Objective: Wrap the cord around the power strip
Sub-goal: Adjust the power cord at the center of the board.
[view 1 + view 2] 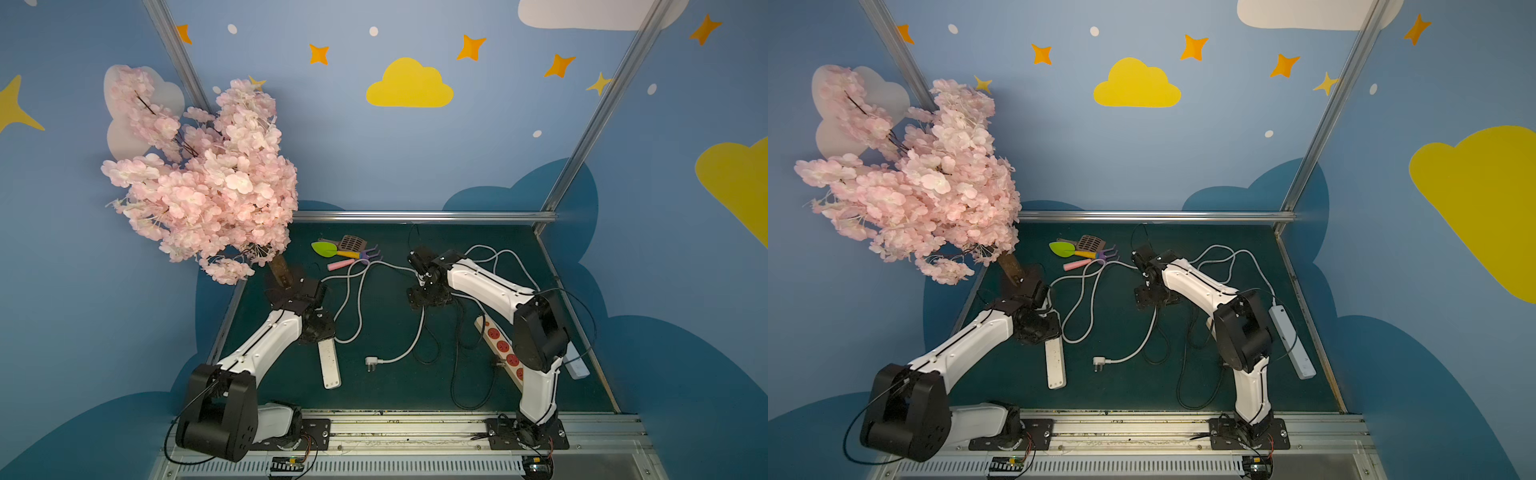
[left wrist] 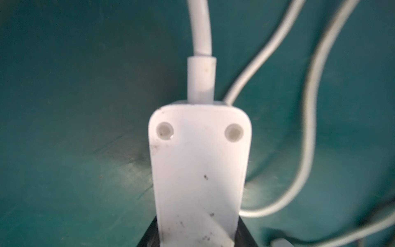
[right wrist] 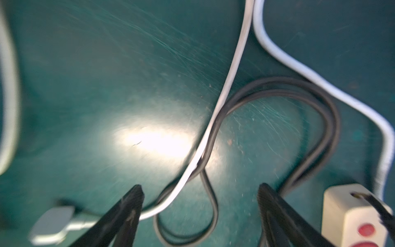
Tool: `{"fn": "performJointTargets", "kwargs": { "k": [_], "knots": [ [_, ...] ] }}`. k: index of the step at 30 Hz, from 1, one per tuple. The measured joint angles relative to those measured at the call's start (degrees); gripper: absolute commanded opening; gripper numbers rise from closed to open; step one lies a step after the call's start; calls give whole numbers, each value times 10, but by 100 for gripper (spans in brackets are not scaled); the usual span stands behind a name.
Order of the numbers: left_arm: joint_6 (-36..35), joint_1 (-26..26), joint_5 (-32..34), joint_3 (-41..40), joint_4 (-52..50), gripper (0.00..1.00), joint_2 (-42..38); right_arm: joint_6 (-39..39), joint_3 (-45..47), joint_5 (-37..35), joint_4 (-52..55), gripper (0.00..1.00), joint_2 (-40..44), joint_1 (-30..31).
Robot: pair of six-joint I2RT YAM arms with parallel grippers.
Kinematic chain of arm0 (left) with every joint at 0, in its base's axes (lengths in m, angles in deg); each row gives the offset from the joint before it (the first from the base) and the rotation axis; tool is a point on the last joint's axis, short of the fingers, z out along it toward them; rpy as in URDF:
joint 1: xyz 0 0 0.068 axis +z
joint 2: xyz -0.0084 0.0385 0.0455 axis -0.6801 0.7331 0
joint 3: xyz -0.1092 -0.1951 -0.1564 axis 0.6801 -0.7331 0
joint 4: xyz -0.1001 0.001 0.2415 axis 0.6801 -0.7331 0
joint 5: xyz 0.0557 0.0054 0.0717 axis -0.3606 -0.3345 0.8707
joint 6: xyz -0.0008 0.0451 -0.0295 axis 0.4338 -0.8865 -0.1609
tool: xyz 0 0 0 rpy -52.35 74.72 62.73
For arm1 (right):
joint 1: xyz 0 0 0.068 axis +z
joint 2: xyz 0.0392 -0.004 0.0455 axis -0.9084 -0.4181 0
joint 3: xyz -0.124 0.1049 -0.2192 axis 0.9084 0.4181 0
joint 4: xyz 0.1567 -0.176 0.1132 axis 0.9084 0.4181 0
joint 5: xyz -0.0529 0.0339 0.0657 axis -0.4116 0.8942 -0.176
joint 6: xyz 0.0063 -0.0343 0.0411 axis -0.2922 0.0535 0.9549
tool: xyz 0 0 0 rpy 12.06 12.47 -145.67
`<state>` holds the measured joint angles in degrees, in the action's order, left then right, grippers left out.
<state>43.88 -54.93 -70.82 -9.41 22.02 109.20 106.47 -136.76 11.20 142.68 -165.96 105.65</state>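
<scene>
Near end: the white power strip (image 1: 329,368) lay underside up on the green table (image 1: 395,395), its long axis running front to back and its free end toward the robot's base.
Plug: the white plug (image 1: 371,363) rested just right of that free end, apart from both grippers.
Left gripper (image 1: 319,337): it was clamped across the strip's far half. In the left wrist view black fingers (image 2: 149,237) pressed against both long sides.
Cord exit: the white cord (image 2: 201,32) left the strip's far end straight along the long axis, pointing away from the left jaws.
Right gripper (image 3: 201,188): its jaws were spread wide and held nothing. The white cord and a black cord (image 3: 333,119) passed under the gap, crossing each other.
Slack: the cord's loops lay between the two arms, to the right of the strip, so the right arm was the nearer one.
Judgement: the right arm probably needed to pinch the white cord alone and carry it across the strip's short axis.
Risk: the black cord belonged to the red-socket strip (image 1: 500,347) and could be caught too.
</scene>
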Motion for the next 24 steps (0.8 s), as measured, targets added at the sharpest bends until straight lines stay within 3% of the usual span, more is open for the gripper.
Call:
{"fn": "performJointTargets", "kwargs": {
  "k": [5, 12, 18, 24],
  "knots": [
    [-41, -38, -59, 85, -27, 15, -62, 23, -14, 117, -9, 84, 88, -3],
    [-61, -106, -237, 110, 78, 15, -68, 163, 38, 338, -174, 86, 200, -40],
    [-70, -160, -287, 154, 131, 15, 15, 232, 39, 364, -207, 85, 194, -54],
    [-94, -210, -280, 218, 146, 14, 65, 278, 41, 345, -209, 73, 180, -55]
  ]
}}
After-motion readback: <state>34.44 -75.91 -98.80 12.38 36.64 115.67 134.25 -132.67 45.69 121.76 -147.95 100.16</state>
